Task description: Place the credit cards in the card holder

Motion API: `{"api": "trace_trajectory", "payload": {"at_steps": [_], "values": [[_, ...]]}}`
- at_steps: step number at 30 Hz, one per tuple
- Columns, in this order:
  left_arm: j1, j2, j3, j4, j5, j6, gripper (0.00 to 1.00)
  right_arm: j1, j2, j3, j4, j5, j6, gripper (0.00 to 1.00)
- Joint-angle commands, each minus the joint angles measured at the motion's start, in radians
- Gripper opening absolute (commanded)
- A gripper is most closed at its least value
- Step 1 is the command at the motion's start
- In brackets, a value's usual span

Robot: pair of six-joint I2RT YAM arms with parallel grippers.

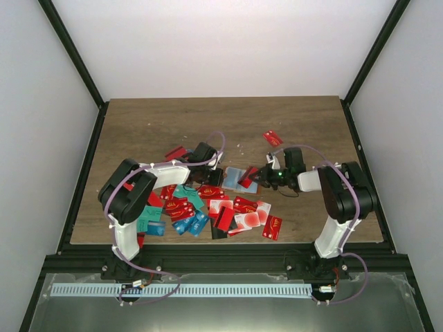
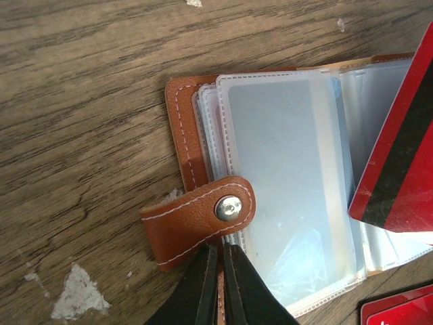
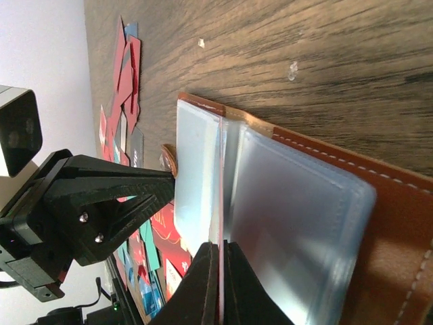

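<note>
The card holder [image 2: 193, 145] lies open on the wood, brown leather with clear plastic sleeves [image 2: 284, 176] fanned up; from above it is the pale patch [image 1: 234, 174] between the arms. My left gripper [image 2: 221, 252] is shut on the holder's leather edge just below the snap strap [image 2: 203, 217]. My right gripper [image 3: 222, 252] is shut on a red credit card [image 2: 399, 156], seen edge-on [image 3: 222, 196], whose far end is held over the sleeves [image 3: 298, 223]. From above, that card [image 1: 246, 180] sits at the right gripper [image 1: 257, 177], facing the left gripper [image 1: 219, 177].
Several loose credit cards [image 1: 201, 207], red, teal and blue, lie scattered in front of the holder toward the left arm. One red card [image 1: 273, 137] lies alone farther back and another [image 1: 272, 227] near the front edge. The left gripper's body [image 3: 101, 203] is close beside the holder.
</note>
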Motion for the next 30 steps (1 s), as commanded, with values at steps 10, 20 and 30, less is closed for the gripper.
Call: {"api": "trace_trajectory", "payload": {"at_steps": [10, 20, 30], "values": [[0.0, -0.024, -0.03, -0.011, -0.006, -0.008, 0.07, 0.011, 0.078, 0.015, 0.071, -0.029, 0.027, 0.01], [0.0, -0.019, -0.04, 0.0, 0.007, -0.011, 0.06, 0.046, 0.114, 0.024, 0.129, -0.071, 0.065, 0.01], [0.0, -0.017, -0.04, 0.003, 0.011, -0.01, 0.06, 0.052, 0.155, 0.044, 0.145, -0.15, 0.06, 0.01]]}}
